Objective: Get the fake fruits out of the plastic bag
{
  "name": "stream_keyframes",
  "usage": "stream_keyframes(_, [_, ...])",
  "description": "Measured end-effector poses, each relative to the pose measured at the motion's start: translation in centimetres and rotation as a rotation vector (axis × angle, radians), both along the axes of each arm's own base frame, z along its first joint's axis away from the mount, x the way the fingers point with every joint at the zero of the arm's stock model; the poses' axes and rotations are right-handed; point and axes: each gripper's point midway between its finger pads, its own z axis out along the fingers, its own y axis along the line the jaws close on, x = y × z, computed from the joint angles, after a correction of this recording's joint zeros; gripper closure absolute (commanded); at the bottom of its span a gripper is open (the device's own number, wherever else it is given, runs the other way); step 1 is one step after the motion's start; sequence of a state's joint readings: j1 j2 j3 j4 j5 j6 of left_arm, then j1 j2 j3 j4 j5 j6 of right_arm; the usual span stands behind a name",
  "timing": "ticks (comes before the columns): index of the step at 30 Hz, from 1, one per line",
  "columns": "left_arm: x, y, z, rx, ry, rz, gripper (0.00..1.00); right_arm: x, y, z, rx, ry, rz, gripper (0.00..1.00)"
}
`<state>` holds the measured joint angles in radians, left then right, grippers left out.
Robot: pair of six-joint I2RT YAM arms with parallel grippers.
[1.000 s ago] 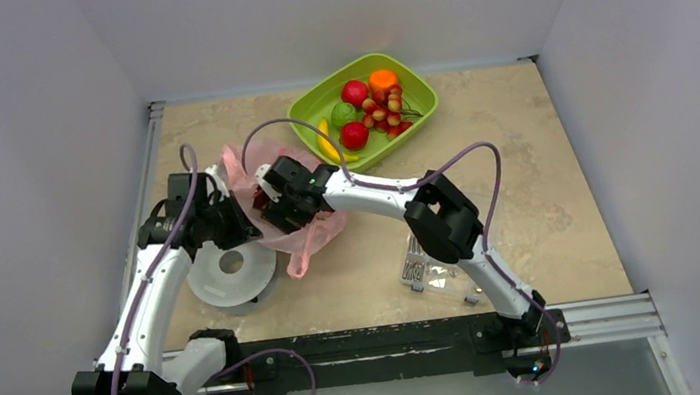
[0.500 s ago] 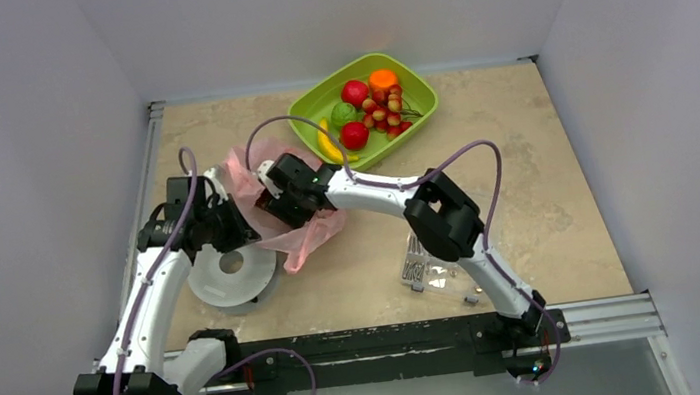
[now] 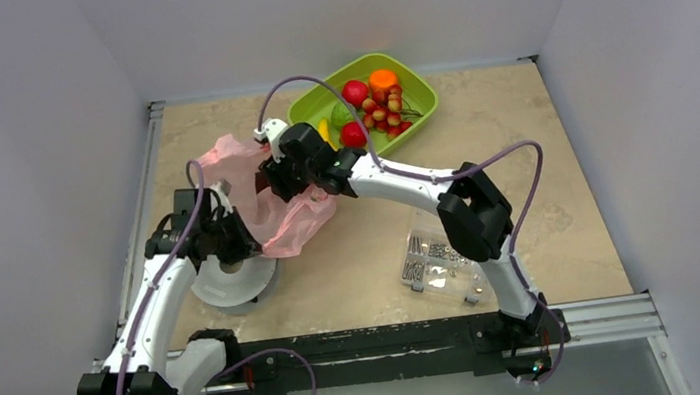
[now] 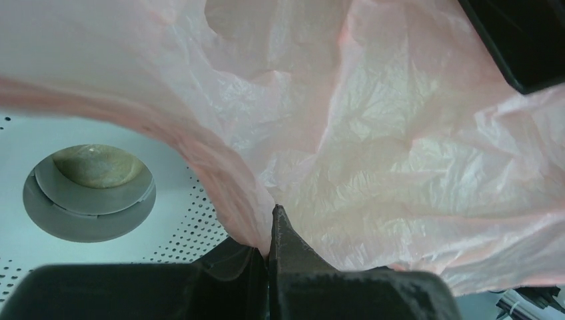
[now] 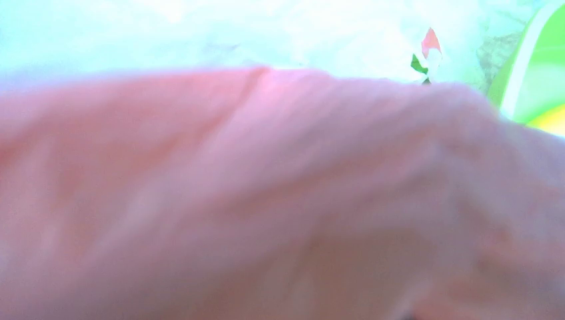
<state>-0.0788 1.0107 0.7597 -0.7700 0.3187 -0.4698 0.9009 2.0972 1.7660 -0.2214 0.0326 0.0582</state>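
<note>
The pink plastic bag (image 3: 291, 223) hangs from my left gripper at the left middle of the table. My left gripper (image 3: 235, 238) is shut on a fold of its near edge; the left wrist view shows the jaws (image 4: 270, 223) closed on the bag (image 4: 400, 167). My right gripper (image 3: 275, 173) is raised in the bag's mouth, its fingers parted around a thing. In the right wrist view the blurred bag (image 5: 266, 200) fills the frame and hides the fingers. No fruit shows inside the bag. Fake fruits (image 3: 370, 104) lie in the green tray (image 3: 419, 93).
A white perforated disc (image 3: 230, 281) with a centre hole lies under the left gripper and also shows in the left wrist view (image 4: 100, 220). A clear box of small parts (image 3: 440, 265) sits near the right arm. The tray's rim (image 5: 533, 73) shows at the right wrist view's edge.
My right gripper has risen and moved toward the far side. The left arm has shifted slightly nearer, still holding the bag's edge.
</note>
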Motion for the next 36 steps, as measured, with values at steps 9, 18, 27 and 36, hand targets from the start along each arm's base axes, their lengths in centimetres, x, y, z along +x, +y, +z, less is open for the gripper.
stream_keyframes(9, [0.1, -0.6, 0.3, -0.032, -0.014, -0.018, 1.00, 1.6, 0.7, -2.4, 0.114, 0.087, -0.014, 0.50])
stream_keyframes(18, [0.1, -1.0, -0.1, -0.062, -0.009, -0.014, 1.00, 2.5, 1.7, -7.4, 0.100, 0.122, -0.039, 0.34])
stream_keyframes(27, [0.0, -1.3, -0.6, -0.078, 0.011, -0.010, 1.00, 3.5, 2.5, -8.4, 0.116, 0.139, -0.073, 0.15])
stream_keyframes(36, [0.0, -1.4, -0.6, -0.083, 0.008, -0.013, 1.00, 4.2, 2.7, -7.4, 0.162, 0.166, -0.123, 0.07])
